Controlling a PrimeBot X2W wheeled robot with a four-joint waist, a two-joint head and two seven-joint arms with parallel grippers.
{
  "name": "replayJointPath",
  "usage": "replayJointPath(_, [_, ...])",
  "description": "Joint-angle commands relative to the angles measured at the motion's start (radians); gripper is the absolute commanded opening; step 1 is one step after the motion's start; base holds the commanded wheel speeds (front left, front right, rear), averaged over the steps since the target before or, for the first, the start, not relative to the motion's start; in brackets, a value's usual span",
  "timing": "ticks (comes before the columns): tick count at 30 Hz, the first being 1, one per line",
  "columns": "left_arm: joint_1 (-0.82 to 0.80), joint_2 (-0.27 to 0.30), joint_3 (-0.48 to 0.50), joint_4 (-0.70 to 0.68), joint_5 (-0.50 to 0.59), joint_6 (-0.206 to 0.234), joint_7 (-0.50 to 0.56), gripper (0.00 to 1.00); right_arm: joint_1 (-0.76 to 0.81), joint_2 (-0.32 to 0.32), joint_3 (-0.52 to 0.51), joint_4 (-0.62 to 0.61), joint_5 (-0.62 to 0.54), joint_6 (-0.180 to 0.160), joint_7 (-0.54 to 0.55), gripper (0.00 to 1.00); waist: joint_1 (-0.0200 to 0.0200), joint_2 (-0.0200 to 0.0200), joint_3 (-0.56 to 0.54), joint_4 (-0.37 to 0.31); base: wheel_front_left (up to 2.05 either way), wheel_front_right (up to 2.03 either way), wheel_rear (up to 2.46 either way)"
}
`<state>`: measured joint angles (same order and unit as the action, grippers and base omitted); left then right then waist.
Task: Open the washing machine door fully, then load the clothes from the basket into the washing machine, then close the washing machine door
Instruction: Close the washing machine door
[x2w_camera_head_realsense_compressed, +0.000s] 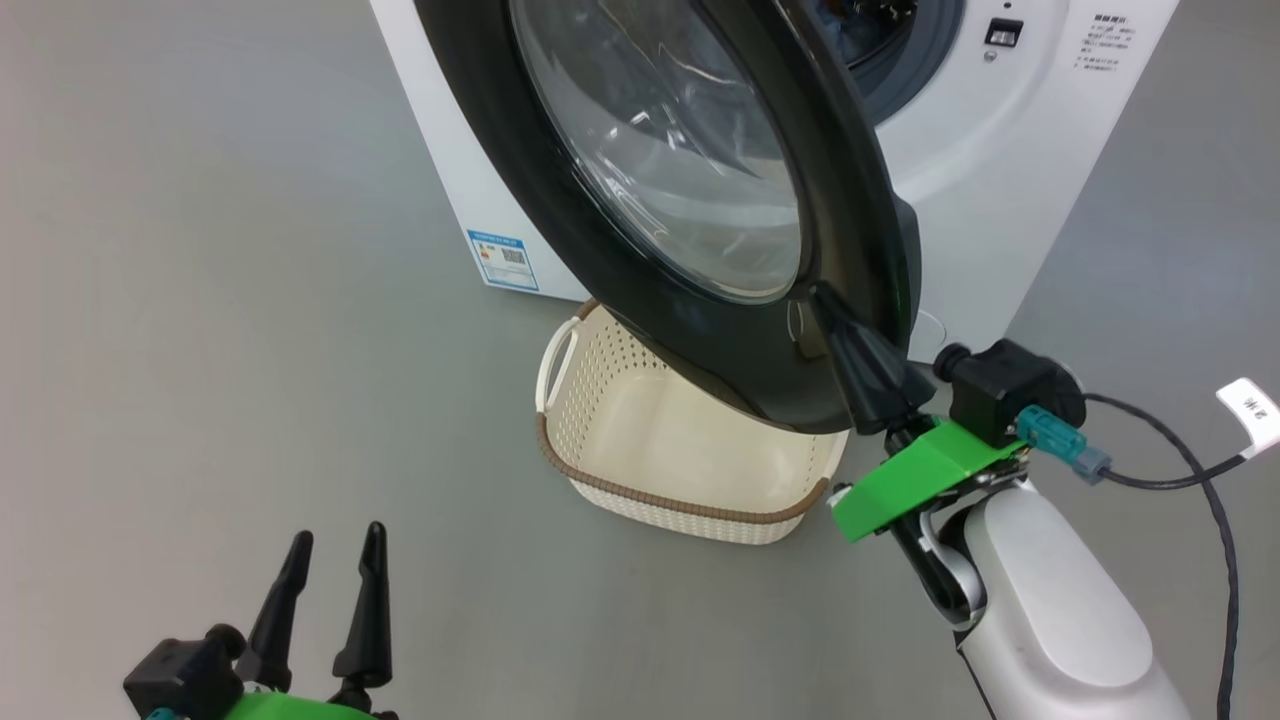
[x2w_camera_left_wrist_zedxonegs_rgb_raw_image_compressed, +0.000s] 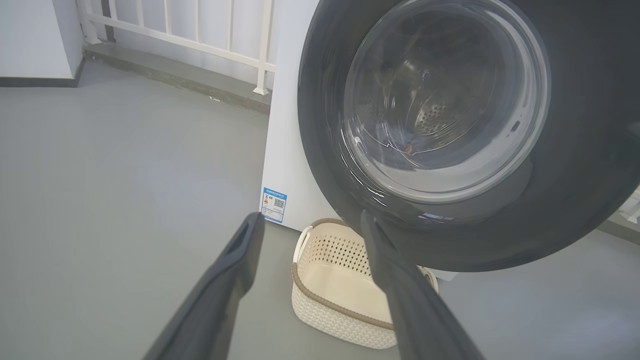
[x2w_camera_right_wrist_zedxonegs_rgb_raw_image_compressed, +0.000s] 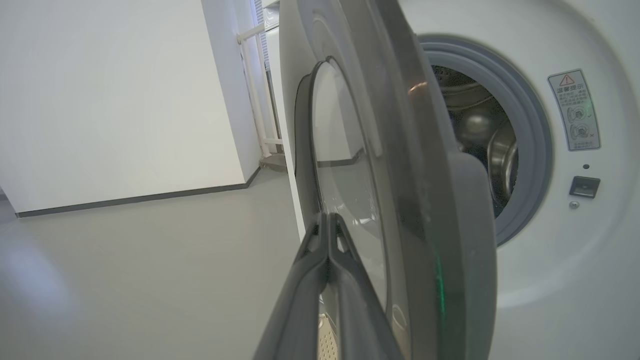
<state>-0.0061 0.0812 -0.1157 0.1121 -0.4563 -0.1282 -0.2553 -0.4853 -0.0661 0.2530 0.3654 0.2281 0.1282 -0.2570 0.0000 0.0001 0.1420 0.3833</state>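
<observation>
Apparently the closing step is in hand: the basket (x2w_camera_head_realsense_compressed: 548, 445) is lying empty on the floor, and a scrap of blue cloth, most likely the clothes (x2w_camera_left_wrist_zedxonegs_rgb_raw_image_compressed: 405, 147), is showing through the opening inside the drum. The washing machine door (x2w_camera_head_realsense_compressed: 700, 200) is standing about half open, swung out over the basket. The right gripper (x2w_camera_head_realsense_compressed: 822, 305) is pinched fully shut, holding nothing, with its joined fingertips resting against the door's outer black face near its lower edge, as if pushing. The left gripper (x2w_camera_head_realsense_compressed: 338, 537) is hanging low and well apart from the door, its fingers spread wide and empty.

Next, the right arm is probably going to need a steady push along the door's arc, staying on the rim and off the glass, until the door is meeting the latch slot (x2w_camera_right_wrist_zedxonegs_rgb_raw_image_compressed: 585, 186) on the washing machine (x2w_camera_head_realsense_compressed: 980, 200).

Nothing seems to be blocking the opening, though I cannot tell whether any cloth is trailing over the grey seal. The basket is sitting just under the door, seemingly clearing it. A dark cable (x2w_camera_head_realsense_compressed: 1200, 470) is looping beside the right wrist.
</observation>
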Motion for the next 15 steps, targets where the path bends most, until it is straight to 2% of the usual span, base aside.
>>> replayJointPath(1, [-0.036, 0.014, 0.031, -0.028, -0.009, -0.002, -0.006, 1.00, -0.029, 0.016, 0.014, -0.024, -0.011, 0.003, -0.005, 0.00, 0.0000, -0.0001, 0.010, 0.001, 0.00, 0.00, 0.00])
replayJointPath(15, [-0.060, 0.019, 0.026, -0.023, -0.027, -0.002, -0.006, 1.00, -0.065, 0.016, -0.033, -0.028, -0.039, 0.003, -0.005, 0.00, 0.0000, -0.0001, 0.049, 0.011, 0.00, 0.00, 0.00])
